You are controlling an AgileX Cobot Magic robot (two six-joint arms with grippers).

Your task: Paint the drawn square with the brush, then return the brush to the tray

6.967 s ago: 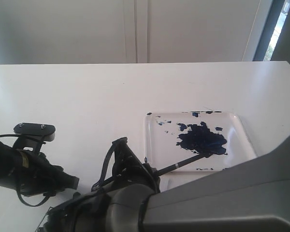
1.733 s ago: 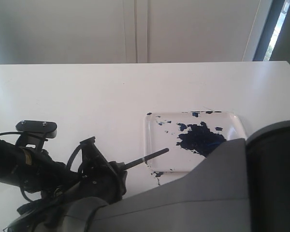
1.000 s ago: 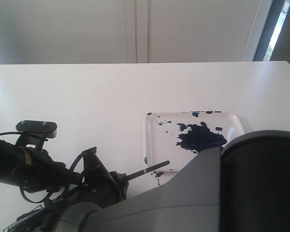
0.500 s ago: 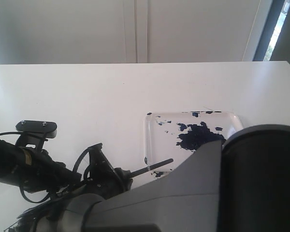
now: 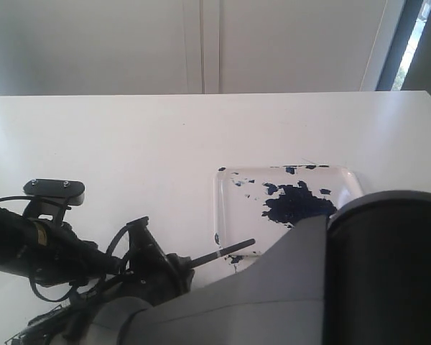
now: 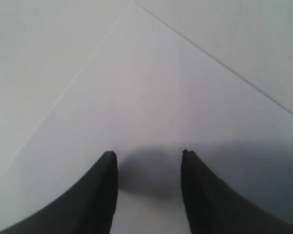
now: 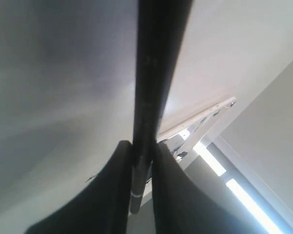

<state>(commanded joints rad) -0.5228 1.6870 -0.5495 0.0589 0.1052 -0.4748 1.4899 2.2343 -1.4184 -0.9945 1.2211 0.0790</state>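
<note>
1. Clamps brush (image 5: 226,251) by the handle in right pincer (image 7: 141,146); handle end over tray (image 5: 217,201) corner, probably so the tip angles down.
2. Holds left pincer (image 6: 147,155) wide, empty, just above desk (image 5: 129,136), clear.
3. Cannot see square or tip; hidden under arm.

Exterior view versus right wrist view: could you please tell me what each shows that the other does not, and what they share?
Only the exterior view shows the left arm and the tray's dark blotch. Only the right wrist view shows, close up, the right gripper closed on the brush handle. Both show the brush and the white table.
</note>
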